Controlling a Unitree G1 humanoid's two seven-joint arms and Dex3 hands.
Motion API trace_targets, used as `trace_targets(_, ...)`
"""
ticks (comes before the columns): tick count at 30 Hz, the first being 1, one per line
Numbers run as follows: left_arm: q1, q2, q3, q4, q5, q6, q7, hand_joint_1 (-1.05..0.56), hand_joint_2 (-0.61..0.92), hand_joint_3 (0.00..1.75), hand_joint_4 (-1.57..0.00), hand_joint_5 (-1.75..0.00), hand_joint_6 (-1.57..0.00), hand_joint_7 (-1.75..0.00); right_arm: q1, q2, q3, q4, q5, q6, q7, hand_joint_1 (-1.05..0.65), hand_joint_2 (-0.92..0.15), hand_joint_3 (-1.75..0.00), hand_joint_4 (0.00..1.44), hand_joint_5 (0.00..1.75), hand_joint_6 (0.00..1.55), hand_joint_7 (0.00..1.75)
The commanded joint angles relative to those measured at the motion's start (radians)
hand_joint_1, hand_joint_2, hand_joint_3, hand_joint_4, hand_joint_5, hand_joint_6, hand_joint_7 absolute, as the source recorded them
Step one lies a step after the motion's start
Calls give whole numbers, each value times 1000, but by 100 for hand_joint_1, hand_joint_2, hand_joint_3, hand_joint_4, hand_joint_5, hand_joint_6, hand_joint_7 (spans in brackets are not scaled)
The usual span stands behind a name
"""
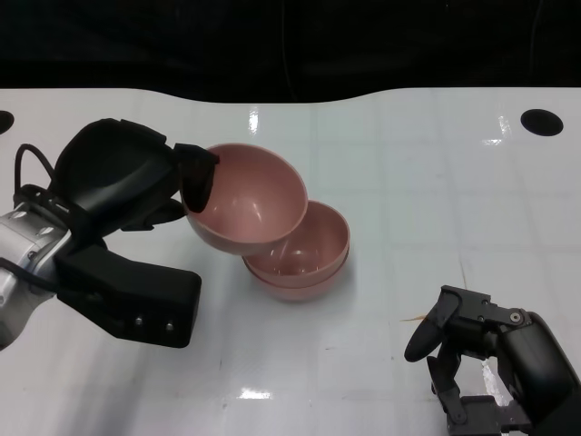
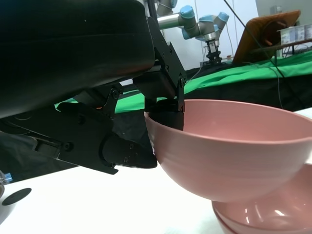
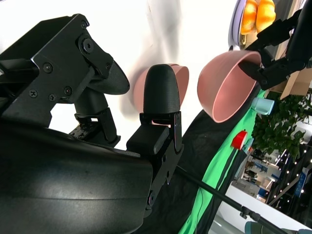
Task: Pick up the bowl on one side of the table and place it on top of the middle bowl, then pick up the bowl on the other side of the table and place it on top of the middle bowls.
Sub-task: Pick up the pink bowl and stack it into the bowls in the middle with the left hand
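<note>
My left hand (image 1: 127, 191) pinches the rim of a pink bowl (image 1: 254, 209) and holds it tilted in the air. The bowl's lower edge overlaps the far-left rim of the middle pink bowls (image 1: 313, 259), which look like two nested together. In the left wrist view the fingers (image 2: 168, 114) clamp the held bowl (image 2: 229, 156) just above the stack (image 2: 273, 214). My right hand (image 1: 481, 354) rests near the table's front right, fingers nearly closed and empty. In the right wrist view the held bowl (image 3: 226, 85) hangs beside the stack (image 3: 183, 78), which is partly hidden behind a fingertip (image 3: 161, 97).
The white table (image 1: 436, 182) has dark round holes at the far right (image 1: 542, 122) and far left (image 1: 4, 120). Its far edge meets a black backdrop. Green cloth and other robot arms show beyond the table in the left wrist view.
</note>
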Motion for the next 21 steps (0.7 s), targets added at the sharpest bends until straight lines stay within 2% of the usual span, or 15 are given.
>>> trace_targets(1,-10,5,15,-4,5,7,10,-22,87,30,-75,-169,-77,-137,-1,-4,-4,3,6,-12,-5,1,-33,-139,79,167,75,139)
trace_targets(12,-17,-14,16,-7,-5,8,13,-22,85,33,-76,-168,-76,-138,-1,-2,-1,-2,2,-6,-7,1,-33,-139,79,167,75,139)
trace_targets(18,-19,-36,15,0,-13,8,10,-22,84,30,-77,-166,-78,-131,-1,-2,-2,2,4,-13,-6,1,-34,-139,79,167,75,139)
trace_targets(21,-21,-50,14,4,-18,9,4,-22,86,29,-75,-169,-76,-136,-2,-2,-1,3,1,-13,-8,1,-33,-139,79,167,75,139)
